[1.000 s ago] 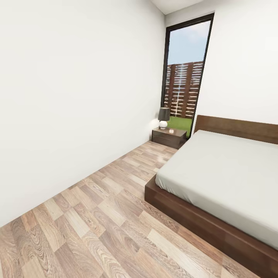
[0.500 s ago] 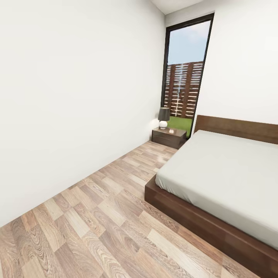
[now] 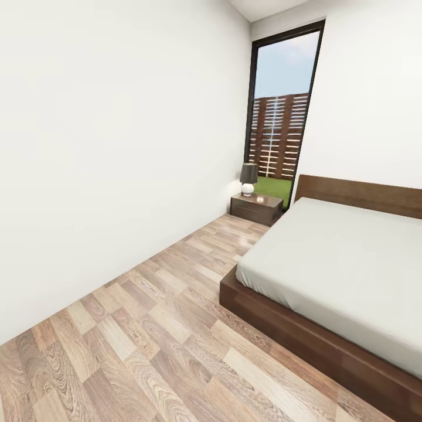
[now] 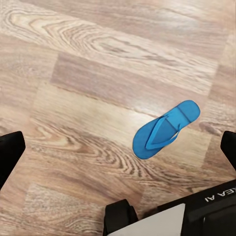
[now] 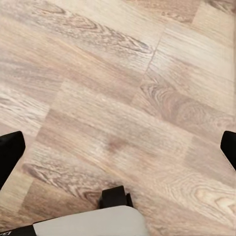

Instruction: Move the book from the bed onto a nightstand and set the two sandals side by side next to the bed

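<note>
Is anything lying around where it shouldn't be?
Yes. One blue sandal lies by itself, strap up, on the wood floor under the left gripper. No second sandal lies beside it.

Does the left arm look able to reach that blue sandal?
Probably yes: the sandal lies alone on bare floor below the open left gripper, with nothing between them.

From my head view, the bed point(image 3: 328, 281) ran off the frame at 3 and 5 o'clock. In each wrist view I saw finger point(image 4: 10, 155) tips point(image 5: 10, 152), cropped at 9 and 3 o'clock, and part of the gripper body, cropped at 6 o'clock.
</note>
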### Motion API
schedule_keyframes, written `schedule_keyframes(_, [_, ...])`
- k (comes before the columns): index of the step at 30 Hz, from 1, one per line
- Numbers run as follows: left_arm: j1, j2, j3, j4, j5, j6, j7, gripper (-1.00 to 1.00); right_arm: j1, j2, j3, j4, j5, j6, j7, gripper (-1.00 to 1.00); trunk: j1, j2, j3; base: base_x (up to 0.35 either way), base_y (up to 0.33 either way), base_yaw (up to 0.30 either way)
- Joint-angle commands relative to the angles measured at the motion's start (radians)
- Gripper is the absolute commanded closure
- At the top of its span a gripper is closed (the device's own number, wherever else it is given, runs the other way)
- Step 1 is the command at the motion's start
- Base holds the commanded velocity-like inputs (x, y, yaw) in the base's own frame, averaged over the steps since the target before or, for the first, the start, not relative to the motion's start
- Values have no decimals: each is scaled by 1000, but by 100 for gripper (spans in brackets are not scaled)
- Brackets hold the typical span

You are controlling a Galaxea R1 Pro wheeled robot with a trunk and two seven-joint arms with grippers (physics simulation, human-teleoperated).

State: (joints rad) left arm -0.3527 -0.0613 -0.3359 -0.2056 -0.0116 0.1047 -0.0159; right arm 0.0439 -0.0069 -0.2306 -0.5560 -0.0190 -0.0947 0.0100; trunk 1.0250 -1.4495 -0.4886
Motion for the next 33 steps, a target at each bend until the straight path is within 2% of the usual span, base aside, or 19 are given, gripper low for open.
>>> schedule_keyframes(1, [0, 0, -1, -2, -1, -3, -2, -100, 0, 0, -2, -2, -2, -2, 1, -100, 0, 0, -1, 0, 0, 0])
schedule_keyframes(9, [0, 1, -1, -2, 1, -42, -2, -100, 1, 0, -5, -2, 0, -2, 2, -100, 0, 0, -1, 0, -36, 0])
schedule_keyframes(33, [0, 0, -2, -1, 2, -55, -1, -100, 1, -1, -5, -2, 2, -2, 2, -100, 0, 0, -1, 0, -75, 0])
